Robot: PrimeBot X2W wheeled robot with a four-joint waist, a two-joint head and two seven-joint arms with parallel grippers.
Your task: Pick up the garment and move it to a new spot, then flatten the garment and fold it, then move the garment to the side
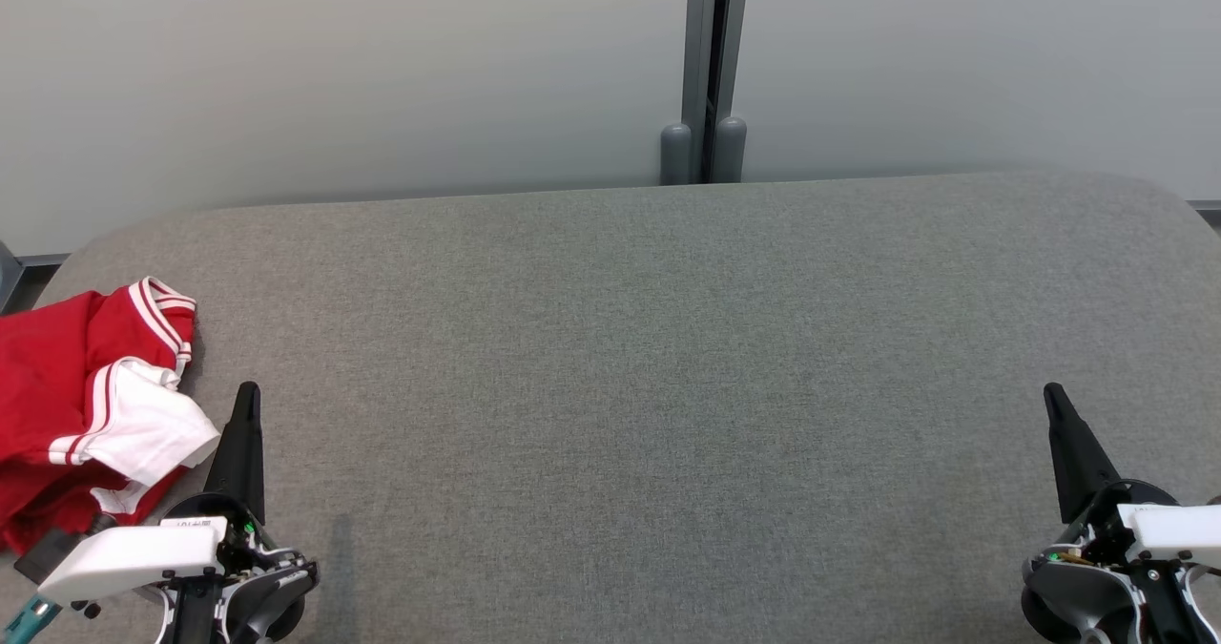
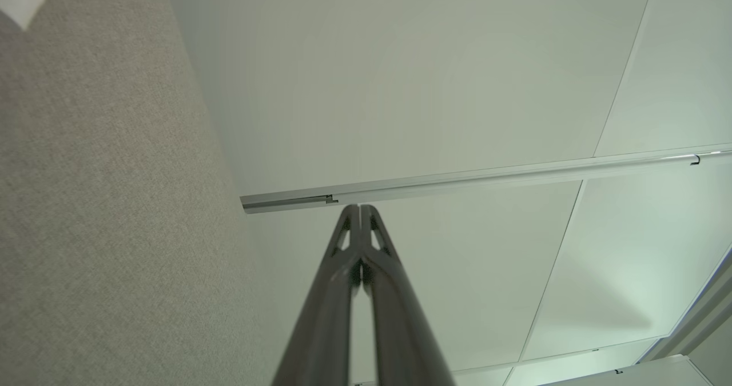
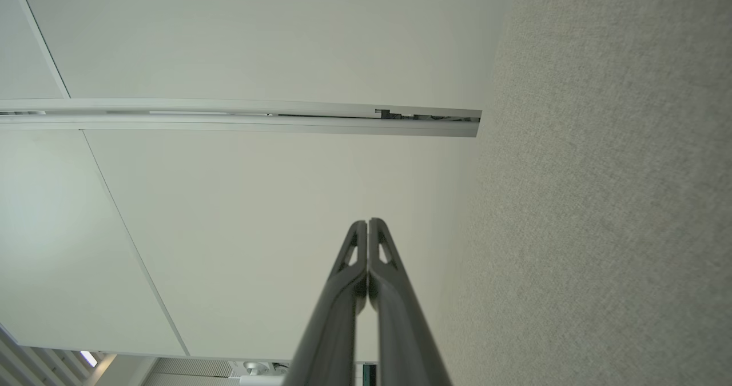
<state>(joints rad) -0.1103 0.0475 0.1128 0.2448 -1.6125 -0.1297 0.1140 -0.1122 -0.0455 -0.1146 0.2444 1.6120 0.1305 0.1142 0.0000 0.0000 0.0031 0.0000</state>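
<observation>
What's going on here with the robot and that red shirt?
The robot faces a grey table. A crumpled red and white garment lies at the table's left end, close beside the left gripper. The right gripper is at the far right, well away from it. Both grippers are shut and hold nothing, so the garment has not yet been picked up.

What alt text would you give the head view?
A crumpled red garment with white trim lies at the left edge of a gray fabric-covered table, close beside the left gripper, which is shut. The right gripper, also shut, sits at the lower right, far from the garment. Pale wall panels stand behind the table.
</observation>
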